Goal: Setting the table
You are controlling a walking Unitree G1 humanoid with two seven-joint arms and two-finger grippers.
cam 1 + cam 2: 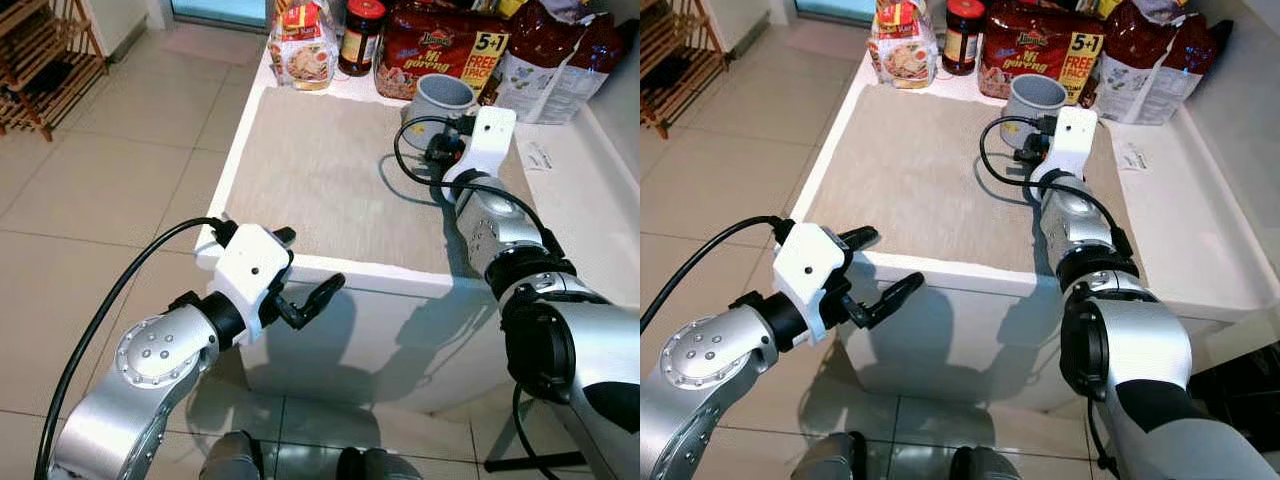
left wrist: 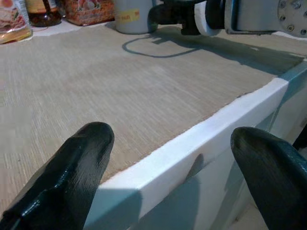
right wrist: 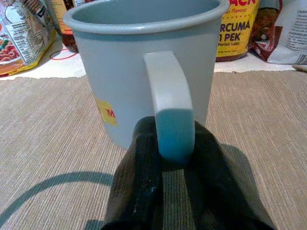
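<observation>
A grey mug (image 1: 443,97) stands upright at the far edge of a beige placemat (image 1: 330,170) on the white table (image 1: 585,200). My right gripper (image 3: 175,136) is shut on the mug's handle (image 3: 168,86), with one black finger on each side of it. My left gripper (image 1: 308,265) hangs open at the table's near left corner, just off the edge. One of its fingers (image 2: 81,163) is over the mat's border and the other is past the white rim. Nothing is between its fingers.
Behind the mug, along the table's back edge, stand a noodle multipack (image 1: 440,50), a dark jar (image 1: 362,35), a food packet (image 1: 303,45) and white bags (image 1: 560,60). A paper slip (image 1: 540,155) lies at the right. A wooden shelf (image 1: 40,70) stands on the tiled floor (image 1: 100,200) at far left.
</observation>
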